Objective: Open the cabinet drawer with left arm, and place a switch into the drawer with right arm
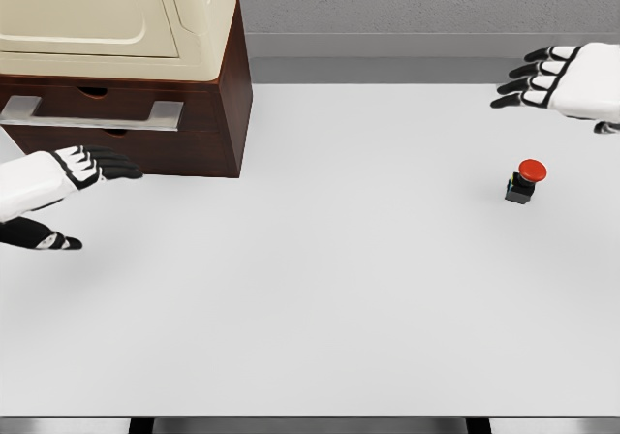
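A dark wooden cabinet [208, 95] is seen at the far left corner of the white worktop [329, 298], with a cream appliance [116, 17] set on top of it. Its drawer [107, 114] is shut, and a flat metal handle [92, 112] is fixed across the drawer front. The left hand [82, 172] is held just in front of the cabinet, below the handle and not touching it; its fingers are extended and nothing is grasped.

The switch [525, 180] stands upright near the right edge of the worktop, well apart from the cabinet. It is a small black block topped by a round red button. The right hand [552, 77] is held above the far right corner, beyond the switch and clear of it, with fingers stretched out and nothing held.

The switch is judged to be light, rigid and small, so little force should be needed, though it could easily be tipped or pushed away by a glancing finger. The button cap is wider than the body, so a pinch on the flat sides of the black block, under the cap, is judged the steadier hold; the domed cap may be slippery. The drawer is judged to need a straight pull by the handle, which has yet to be taken.
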`<state>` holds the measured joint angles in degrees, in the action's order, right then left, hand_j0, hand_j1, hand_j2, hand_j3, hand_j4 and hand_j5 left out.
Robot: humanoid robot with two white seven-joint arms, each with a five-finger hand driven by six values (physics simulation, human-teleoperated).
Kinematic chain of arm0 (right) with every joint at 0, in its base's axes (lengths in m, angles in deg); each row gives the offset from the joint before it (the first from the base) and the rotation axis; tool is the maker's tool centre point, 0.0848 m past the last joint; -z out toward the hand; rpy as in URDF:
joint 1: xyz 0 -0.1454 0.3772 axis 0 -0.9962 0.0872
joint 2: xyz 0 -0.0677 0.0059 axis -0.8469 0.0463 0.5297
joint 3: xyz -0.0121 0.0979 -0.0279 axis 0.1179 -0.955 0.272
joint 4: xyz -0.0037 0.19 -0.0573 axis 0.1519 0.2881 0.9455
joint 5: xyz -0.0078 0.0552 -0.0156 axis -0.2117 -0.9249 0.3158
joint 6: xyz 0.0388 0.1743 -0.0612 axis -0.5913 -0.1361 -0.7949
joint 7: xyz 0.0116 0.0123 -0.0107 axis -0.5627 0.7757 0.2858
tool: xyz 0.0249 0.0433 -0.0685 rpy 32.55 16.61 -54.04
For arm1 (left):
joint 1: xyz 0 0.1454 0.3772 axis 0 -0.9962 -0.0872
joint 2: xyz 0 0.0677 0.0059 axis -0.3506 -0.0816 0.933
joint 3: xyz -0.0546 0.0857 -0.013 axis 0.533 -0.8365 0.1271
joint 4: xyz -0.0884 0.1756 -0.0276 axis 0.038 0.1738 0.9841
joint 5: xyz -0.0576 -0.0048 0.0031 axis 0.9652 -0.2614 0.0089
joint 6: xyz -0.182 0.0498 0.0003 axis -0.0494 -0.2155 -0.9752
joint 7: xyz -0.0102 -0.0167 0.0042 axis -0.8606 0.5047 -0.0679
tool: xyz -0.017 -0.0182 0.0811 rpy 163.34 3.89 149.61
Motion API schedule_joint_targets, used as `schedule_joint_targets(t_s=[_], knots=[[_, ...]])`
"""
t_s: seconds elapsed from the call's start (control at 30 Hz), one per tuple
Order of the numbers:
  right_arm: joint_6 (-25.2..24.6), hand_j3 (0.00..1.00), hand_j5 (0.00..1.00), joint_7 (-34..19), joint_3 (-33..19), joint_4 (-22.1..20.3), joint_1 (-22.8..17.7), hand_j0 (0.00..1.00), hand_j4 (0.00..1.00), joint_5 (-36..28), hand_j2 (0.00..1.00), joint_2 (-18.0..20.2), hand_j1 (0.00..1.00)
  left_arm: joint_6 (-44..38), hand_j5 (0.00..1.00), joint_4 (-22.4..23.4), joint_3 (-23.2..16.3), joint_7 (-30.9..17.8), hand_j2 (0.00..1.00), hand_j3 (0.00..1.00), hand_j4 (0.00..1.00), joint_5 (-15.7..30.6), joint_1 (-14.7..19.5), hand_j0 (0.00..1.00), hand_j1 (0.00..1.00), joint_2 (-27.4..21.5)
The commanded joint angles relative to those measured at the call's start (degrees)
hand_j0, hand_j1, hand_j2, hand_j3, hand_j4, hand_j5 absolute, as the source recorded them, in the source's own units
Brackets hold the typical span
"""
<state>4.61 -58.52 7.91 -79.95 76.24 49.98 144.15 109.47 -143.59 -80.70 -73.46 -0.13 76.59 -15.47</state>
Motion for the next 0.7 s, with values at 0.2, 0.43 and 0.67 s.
schedule_joint_targets(t_s=[0.2, 0.43, 0.67], knots=[[-0.1, 1.0, 1.0, 0.0, 1.5, -0.1, 0.0, 1.0, 1.0, -0.1, 1.0, -0.3, 1.0, -0.1, 1.0, -0.2, 0.1, -0.5, 1.0, 1.0, 1.0, 3.1, 2.5, 1.0, 1.0, 0.0], [-0.1, 1.0, 1.0, 0.0, 4.8, -0.2, 0.0, 1.0, 1.0, -0.1, 1.0, -0.3, 1.0, -0.1, 1.0, -0.2, 0.1, -2.8, 1.0, 1.0, 1.0, 4.9, 4.7, 1.0, 1.0, 0.4], [-0.1, 1.0, 1.0, 0.0, 5.3, 0.0, 0.0, 1.0, 1.0, -0.1, 1.0, -0.3, 1.0, -6.7, 1.0, 0.0, 0.0, -5.4, 1.0, 1.0, 1.0, 2.4, 7.6, 1.0, 1.0, 3.2]])
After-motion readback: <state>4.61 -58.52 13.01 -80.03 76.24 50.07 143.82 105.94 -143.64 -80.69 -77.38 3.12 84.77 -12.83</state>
